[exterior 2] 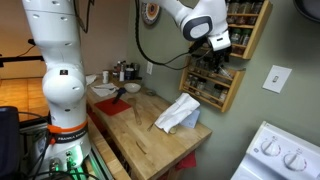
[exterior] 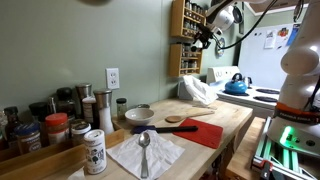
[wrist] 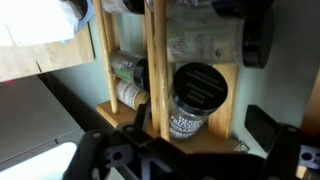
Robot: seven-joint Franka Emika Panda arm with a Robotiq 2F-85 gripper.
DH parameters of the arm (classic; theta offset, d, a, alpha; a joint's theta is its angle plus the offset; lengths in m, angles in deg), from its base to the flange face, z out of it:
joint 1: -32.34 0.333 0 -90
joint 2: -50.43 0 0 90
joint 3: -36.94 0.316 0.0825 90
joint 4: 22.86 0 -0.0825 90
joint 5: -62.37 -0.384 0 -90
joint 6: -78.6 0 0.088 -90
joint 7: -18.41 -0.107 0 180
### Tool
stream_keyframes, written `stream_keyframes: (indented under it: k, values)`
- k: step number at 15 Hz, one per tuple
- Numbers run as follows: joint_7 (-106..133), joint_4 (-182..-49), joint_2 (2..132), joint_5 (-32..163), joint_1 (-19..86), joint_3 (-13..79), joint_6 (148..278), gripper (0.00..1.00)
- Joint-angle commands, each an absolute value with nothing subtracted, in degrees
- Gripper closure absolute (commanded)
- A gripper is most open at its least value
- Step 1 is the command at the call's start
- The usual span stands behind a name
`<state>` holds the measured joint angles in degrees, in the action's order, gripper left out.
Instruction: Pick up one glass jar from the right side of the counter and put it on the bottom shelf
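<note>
Placing step, pretty much at its end imo: in wrist view the glass jar (wrist: pixel 197 100), black lid & pale label, leans tilted on a wooden tier of the spice rack (wrist: pixel 152 70), w/ the claw (wrist: pixel 185 148) spread wide either side of it: released, gripping nothing, fingers clear of the glass as far as I can see. Can't tell for sure from the wrist view whether that tier is the bottom shelf; in an exterior view the arm (exterior 2: pixel 190 20) reaches the lower rack's top shelf, so prob no. Two neighbour jars (wrist: pixel 125 85) lie just beside it in the next compartment, past the upright. Spare jars (exterior: pixel 60 125) stand on the table (exterior: pixel 225 120), well apart from the rack. Next move, my guess: pull the claw straight back out, jaws wide, no sideways drift, else a finger could clip the jar & tip it off the ledge
</note>
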<state>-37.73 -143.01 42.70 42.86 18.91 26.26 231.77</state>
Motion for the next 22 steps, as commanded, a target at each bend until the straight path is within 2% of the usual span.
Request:
stream_keyframes:
  k: [1,10,17,22]
  values:
    - [-36.4,-143.2,41.1,43.7,18.9,25.9,229.8,0.00]
    - [-29.7,-143.8,38.0,47.8,17.7,25.3,219.6,0.00]
    - [-10.4,-145.9,35.0,49.2,18.5,24.8,224.9,0.00]
    - [-11.2,-143.6,36.5,48.7,17.6,25.5,223.4,0.00]
